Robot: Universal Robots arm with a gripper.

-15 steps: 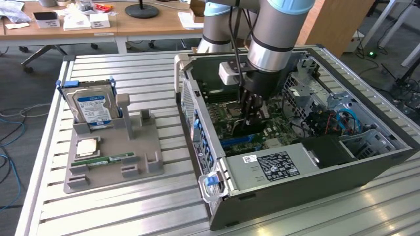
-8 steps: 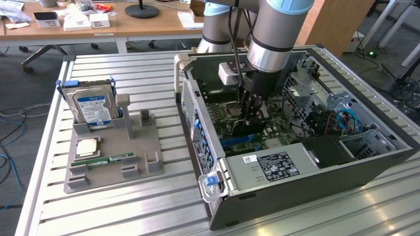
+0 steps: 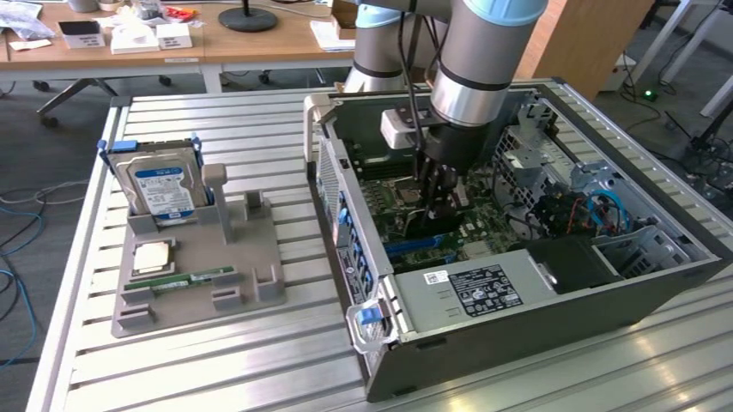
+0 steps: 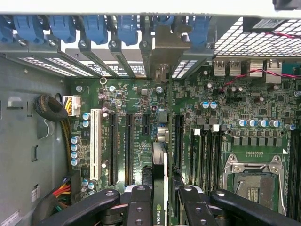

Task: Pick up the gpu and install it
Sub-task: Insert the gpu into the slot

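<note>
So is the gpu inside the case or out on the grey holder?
Inside: the gpu stands on edge in the tool grip, over the motherboard inside the case. Whether it's seated, cannot tell.

Item: one table (image 3: 229, 378), metal, its top made of long pale slats with grooves between them. You had two things standing directly on it.

1. Toward the exterior view's left: a grey moulded fixture (image 3: 184, 311), flat-based, with upright posts and slots, resting on the slats.
2. Toward the exterior view's right: a dark computer case (image 3: 516, 335), laid on its side with the open face up.

The two stood near each other but apart, with bare slats between them.
</note>
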